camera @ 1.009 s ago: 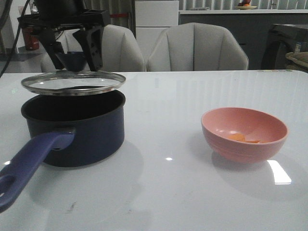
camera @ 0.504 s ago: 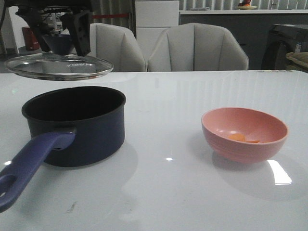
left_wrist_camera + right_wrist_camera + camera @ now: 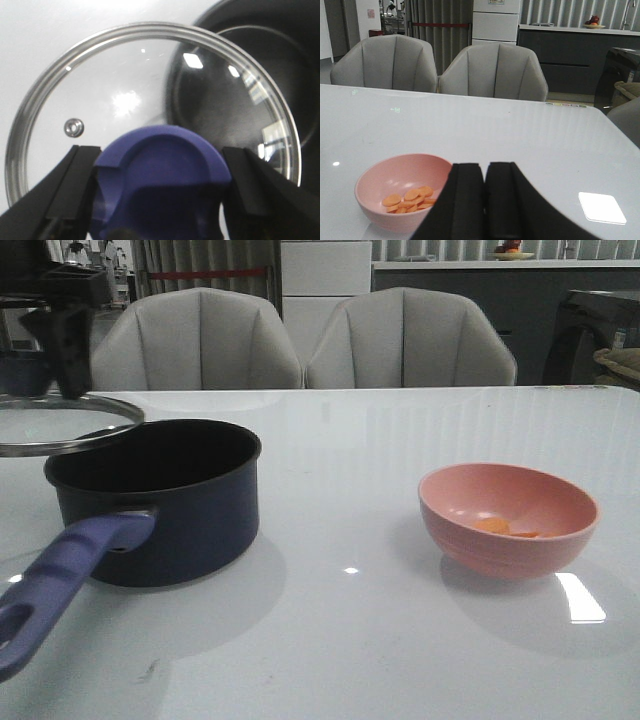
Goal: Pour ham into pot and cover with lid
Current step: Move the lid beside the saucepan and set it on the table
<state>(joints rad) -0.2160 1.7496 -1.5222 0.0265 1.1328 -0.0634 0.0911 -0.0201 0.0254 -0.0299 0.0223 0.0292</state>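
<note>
Beside the pot [image 3: 155, 502], my left pincer [image 3: 162, 200] pinches the glass lid [image 3: 150, 100] by its knob: rigid, breakable, slick. Ham [image 3: 409, 197] sits in the bowl [image 3: 508, 515]; right pincer [image 3: 485, 200] pressed together.

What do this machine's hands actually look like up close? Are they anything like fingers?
Not much like fingers. Each gripper ends in two flat, matte black blocks. On the right gripper they are broad, smooth slabs with rounded tops. On the left gripper they look like black wedges with angular edges. In the front view the left arm's end is a dark, boxy housing. No cables or markings show clearly.
</note>
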